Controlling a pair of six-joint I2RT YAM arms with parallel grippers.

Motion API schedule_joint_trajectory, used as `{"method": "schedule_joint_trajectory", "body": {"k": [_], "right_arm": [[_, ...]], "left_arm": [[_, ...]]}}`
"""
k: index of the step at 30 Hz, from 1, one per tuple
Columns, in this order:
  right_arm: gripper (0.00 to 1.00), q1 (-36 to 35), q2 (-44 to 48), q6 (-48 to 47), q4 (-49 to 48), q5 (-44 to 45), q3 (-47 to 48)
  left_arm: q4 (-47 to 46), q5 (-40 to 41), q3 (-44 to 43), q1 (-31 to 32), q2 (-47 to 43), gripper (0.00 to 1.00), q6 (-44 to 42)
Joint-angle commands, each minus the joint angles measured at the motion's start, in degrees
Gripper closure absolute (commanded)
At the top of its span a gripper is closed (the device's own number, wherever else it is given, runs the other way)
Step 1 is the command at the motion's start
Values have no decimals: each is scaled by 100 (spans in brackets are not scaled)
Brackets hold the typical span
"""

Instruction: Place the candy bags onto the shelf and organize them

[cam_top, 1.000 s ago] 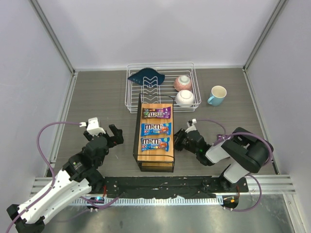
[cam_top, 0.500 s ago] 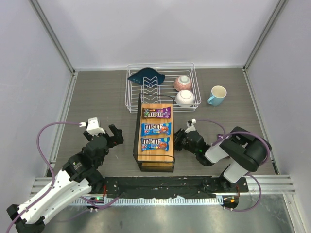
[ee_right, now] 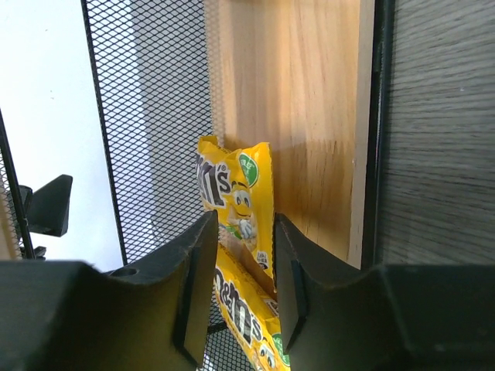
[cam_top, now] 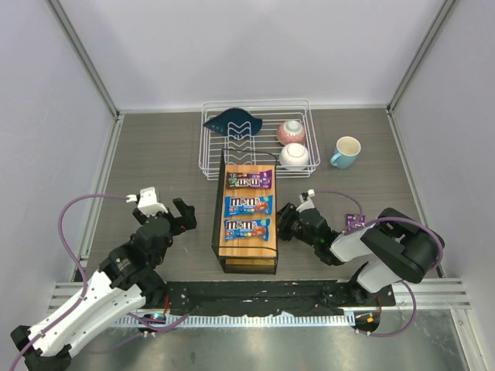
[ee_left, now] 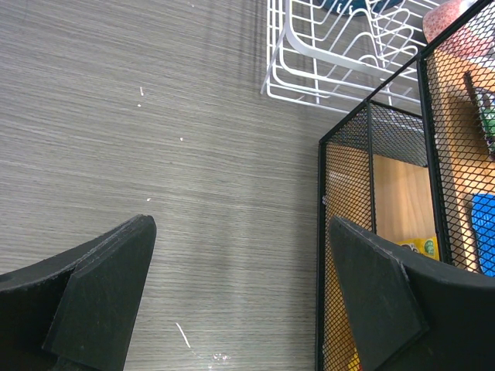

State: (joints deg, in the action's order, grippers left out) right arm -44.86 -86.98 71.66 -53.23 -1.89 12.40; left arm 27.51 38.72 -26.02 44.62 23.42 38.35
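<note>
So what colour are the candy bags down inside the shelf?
Yellow candy bags with dark brown lettering; the right wrist view shows them best.

Through the left wrist camera I look down on a grey wood-grain table. My left gripper fills the bottom corners: its two black fingers stand wide apart with only bare table between them. On the right rises the shelf, with a black frame, black mesh walls and a light wooden top. Through the mesh, low inside, I make out part of a yellow candy bag. A blue candy bag lies on the top at the right edge. Beyond the shelf sits a white wire dish rack, with a pink bowl cut off at the corner.
</note>
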Motion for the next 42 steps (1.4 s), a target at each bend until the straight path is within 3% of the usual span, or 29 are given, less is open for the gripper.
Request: {"method": "schedule_joint_trajectory", "body": {"k": [1,11,19,25,26,28,35,39,42], "right_arm": [[59,-23,357,-205,190,363,-98],[52,-14,1244,-372,1147,856,-256],[51,4,2640,-407,2694,1507,-300],[50,12,3896,-408,4705,2524,181],[50,4,4012,-320,5648,2788,314],[45,4,4249,-143,6445,3430,762],[38,4,4339,761,9335,4890,2002],[32,74,4137,1052,10147,5365,2538],[28,555,4005,746,10263,5227,2644]], "left_arm": [[-123,4,-26,20,-74,0,-47],[-114,-5,-43,29,-83,0,-47],[-132,-5,-26,20,-110,0,-38],[-149,-5,-35,20,-74,0,-47],[-158,-13,-35,29,-83,0,-47],[-158,-14,-26,29,-92,0,-47],[-176,-14,-17,29,-92,0,-55],[-176,-14,-17,29,-92,0,-56],[-176,-22,-8,29,-101,0,-56]]}}
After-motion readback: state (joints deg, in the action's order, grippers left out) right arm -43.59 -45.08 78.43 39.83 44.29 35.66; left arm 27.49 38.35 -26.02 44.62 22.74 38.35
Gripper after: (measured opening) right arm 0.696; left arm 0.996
